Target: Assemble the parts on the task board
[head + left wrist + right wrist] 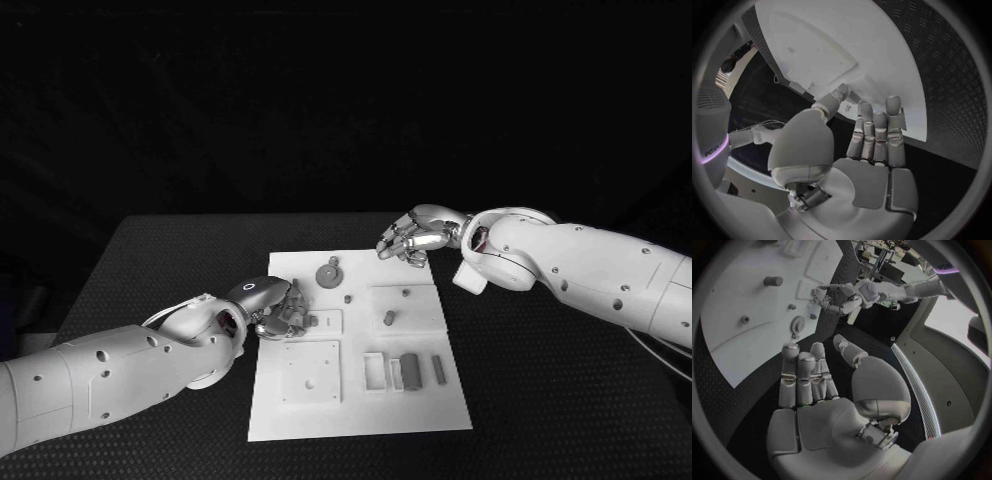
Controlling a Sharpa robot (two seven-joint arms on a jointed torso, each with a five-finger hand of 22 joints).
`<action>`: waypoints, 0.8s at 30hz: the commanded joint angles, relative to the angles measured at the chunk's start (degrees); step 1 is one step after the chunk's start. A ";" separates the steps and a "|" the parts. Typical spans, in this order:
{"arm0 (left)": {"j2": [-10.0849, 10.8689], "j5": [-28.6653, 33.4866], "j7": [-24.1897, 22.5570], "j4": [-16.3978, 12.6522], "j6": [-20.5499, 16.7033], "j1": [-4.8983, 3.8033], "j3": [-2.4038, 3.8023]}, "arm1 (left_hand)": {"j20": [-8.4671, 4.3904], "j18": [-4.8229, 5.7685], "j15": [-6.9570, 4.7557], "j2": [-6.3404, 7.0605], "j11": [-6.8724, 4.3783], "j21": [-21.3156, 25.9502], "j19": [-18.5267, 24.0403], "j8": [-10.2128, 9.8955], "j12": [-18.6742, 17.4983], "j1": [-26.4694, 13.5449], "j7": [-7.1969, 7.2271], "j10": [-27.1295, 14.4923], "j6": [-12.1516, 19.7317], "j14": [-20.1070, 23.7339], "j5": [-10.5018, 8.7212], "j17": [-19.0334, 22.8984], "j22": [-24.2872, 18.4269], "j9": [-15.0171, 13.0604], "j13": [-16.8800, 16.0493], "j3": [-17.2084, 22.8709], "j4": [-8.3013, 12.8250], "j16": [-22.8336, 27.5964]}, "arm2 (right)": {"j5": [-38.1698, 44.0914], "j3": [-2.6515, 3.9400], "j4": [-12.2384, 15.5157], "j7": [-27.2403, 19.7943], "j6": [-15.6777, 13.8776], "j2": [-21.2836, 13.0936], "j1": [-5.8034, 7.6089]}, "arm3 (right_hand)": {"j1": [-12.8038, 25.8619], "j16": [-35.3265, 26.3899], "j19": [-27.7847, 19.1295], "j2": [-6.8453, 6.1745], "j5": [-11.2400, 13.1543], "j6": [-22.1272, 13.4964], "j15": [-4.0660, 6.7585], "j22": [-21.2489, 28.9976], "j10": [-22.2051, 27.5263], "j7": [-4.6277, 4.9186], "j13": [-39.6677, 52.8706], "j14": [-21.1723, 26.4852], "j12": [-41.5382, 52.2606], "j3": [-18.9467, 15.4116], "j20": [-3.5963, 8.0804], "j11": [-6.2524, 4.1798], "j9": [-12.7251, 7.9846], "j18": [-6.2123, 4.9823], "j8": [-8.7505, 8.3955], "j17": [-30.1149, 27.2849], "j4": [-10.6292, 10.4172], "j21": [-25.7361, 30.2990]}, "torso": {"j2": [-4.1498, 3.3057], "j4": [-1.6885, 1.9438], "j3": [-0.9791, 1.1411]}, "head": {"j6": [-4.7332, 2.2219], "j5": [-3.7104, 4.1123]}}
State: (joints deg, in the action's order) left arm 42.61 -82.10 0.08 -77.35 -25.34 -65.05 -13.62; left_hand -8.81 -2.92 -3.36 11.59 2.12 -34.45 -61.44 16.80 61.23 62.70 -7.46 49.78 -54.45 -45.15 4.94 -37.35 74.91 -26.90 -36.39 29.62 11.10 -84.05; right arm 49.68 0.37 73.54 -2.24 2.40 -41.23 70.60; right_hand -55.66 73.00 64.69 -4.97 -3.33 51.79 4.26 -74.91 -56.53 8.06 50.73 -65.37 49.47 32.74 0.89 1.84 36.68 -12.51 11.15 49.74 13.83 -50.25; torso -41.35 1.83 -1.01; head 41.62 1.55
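- Left hand (274,312) is lying at the left edge of the board (361,415), about halfway along that edge, with its fingers bent in over the plate.
- From the head camera I cannot tell whether those fingers are pinching anything.
- From the left wrist, the same hand (873,145) is showing a bare palm, its fingers (879,132) straight and side by side, tips reaching the board's (879,45) edge; nothing is sitting in the palm.
- Right hand (415,236) is hanging near the board's far right corner, fingers curled loosely, and nothing is showing in it.
- From the right wrist, that hand (817,390) is opening flat over the black table (748,405) just beside the board (742,315), fingers (798,375) together and palm bare.
- That wrist camera is also catching the left hand (839,294) at the plate's opposite edge.
- Board is lying in the middle of the table (173,250), long side running away from the robot.
- Round disc (330,275) is sitting on the far part of the plate, near the left hand.
- Short peg (388,318) is standing upright around the middle.
- Dark bar (410,370) is lying in the near right area, between a pale frame (375,371) and a thin strip (437,369).
- Square raised panel (312,372) is sitting on the near left part.
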 commanded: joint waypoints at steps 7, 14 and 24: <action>-0.34 -0.07 1.20 0.33 2.03 0.03 0.05 | -0.46 -0.88 -0.47 -0.52 -0.59 -0.49 -0.05 0.33 0.27 -0.79 0.06 0.01 -0.48 -0.08 0.20 0.18 1.26 0.08 0.20 0.15 -0.95 -0.28 | 0.45 0.01 0.08 -0.59 0.15 0.03 -0.06 | -0.37 -0.11 0.24 -0.18 0.22 -0.17 -0.16 -1.03 0.04 0.48 -0.12 -0.20 0.34 0.05 0.27 0.30 -0.06 -2.49 -0.33 -0.07 0.30 -0.09 | 0.01 0.00 -0.04 | -0.02 0.04; -0.92 0.18 1.63 0.86 2.22 0.06 0.05 | -0.52 -0.83 -0.50 -0.48 -0.59 -0.53 0.04 0.30 0.32 -1.25 0.05 -0.05 -0.42 -0.04 0.10 0.27 1.24 0.15 0.31 0.07 -1.45 -0.31 | 0.45 0.01 0.10 -0.61 0.17 0.02 -0.06 | -0.36 -0.12 0.24 -0.19 0.22 -0.17 -0.16 -1.03 0.05 0.48 -0.14 -0.20 0.35 0.04 0.27 0.30 -0.06 -2.49 -0.33 -0.08 0.29 -0.08 | -0.01 0.00 -0.02 | 0.06 0.08; -1.48 0.39 1.61 1.08 2.91 0.08 0.05 | -0.59 -0.83 -0.53 -0.82 -0.60 -0.57 0.10 0.32 0.35 -1.23 0.07 -0.09 -0.43 0.00 -0.03 0.34 1.23 0.19 0.40 0.20 -1.69 -0.32 | 0.45 0.01 0.12 -0.64 0.29 0.00 -0.07 | -0.35 -0.13 0.24 -0.20 0.22 -0.16 -0.16 -1.02 0.06 0.48 -0.17 -0.20 0.38 0.04 0.27 0.30 -0.06 -2.49 -0.32 -0.09 0.28 -0.07 | -0.01 0.00 0.00 | 0.16 0.17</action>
State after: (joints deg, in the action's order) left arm 41.27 -81.95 1.14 -76.32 -24.42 -65.18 -13.39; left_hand -8.97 -2.90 -3.35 10.92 1.73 -34.67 -61.18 17.11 61.23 61.72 -7.29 49.77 -54.51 -45.16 4.93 -37.06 74.90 -26.73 -36.05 29.81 9.72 -84.05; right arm 49.70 0.37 73.56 -2.27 2.40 -41.23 70.58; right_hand -55.67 73.00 64.81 -4.97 -3.33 51.76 4.26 -74.91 -56.53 8.04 50.63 -65.37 49.47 32.74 1.01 1.84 36.68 -12.51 11.15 49.74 13.83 -50.24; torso -41.35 1.83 -1.03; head 41.76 1.69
